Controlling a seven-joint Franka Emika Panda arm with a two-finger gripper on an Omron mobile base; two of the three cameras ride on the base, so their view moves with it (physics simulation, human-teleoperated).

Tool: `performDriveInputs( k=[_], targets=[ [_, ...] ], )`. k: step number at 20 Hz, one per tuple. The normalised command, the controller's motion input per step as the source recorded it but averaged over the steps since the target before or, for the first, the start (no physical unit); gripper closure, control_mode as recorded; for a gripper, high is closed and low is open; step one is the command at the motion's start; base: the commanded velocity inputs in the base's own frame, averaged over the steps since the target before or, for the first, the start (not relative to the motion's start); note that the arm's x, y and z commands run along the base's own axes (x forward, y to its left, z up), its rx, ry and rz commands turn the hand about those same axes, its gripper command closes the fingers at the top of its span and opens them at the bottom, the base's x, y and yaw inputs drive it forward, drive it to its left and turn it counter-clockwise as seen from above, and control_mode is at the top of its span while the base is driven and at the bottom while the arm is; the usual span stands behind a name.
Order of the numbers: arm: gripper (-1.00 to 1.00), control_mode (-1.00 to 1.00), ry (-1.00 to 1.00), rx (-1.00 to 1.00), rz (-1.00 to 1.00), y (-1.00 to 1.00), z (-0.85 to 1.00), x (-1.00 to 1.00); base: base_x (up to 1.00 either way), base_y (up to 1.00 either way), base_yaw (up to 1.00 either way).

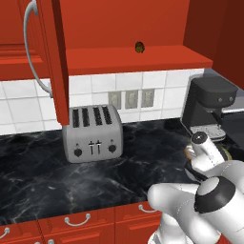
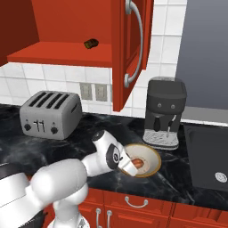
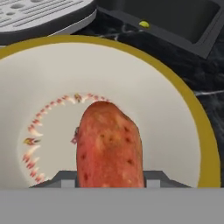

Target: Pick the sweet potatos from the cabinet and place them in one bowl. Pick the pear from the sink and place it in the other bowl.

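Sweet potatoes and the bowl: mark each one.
reddish sweet potato (image 3: pixel 109 146), hand view, middle of its skin.
dark sweet potato (image 2: pixel 91 43), right base view, its body on the cabinet shelf.
bowl (image 3: pixel 199 122), hand view, its tan rim.

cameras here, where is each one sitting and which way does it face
Left base view: behind the arm on its left, facing the silver four-slot toaster and open red wall cabinet; white arm at lower right.
Right base view: behind on the right, facing the black coffee machine and shallow cream bowl with tan rim; arm at lower left.
Hand view: on the hand, looking down into that bowl at the held reddish-orange sweet potato.
Both base views share the dark brown tuber on the shelf.
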Motion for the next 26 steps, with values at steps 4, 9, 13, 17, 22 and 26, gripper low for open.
performDriveInputs(
  k=[4,9,13,17,22,26],
  targets=[
    [1.0,-1.0,0.01,0.0,0.0,-0.04,0.02,0.22,0.0,0.0,0.0],
    [1.0,-1.0,0.02,0.01,0.01,-0.22,-0.1,0.35,0.0,0.0,0.0],
    [1.0,-1.0,0.02,0.04,0.0,-0.16,-0.2,0.08,0.0,0.0,0.0],
    [-1.0,-1.0,0.0,0.06,0.0,-0.01,-0.17,0.0,0.0,0.0,0.0],
    [-1.0,-1.0,0.0,0.02,0.0,0.0,-0.05,0.0,0.0,0.0,0.0],
    [-1.0,-1.0,0.0,0.0,0.0,0.0,0.01,0.0,0.0,0.0,0.0]
  ],
)
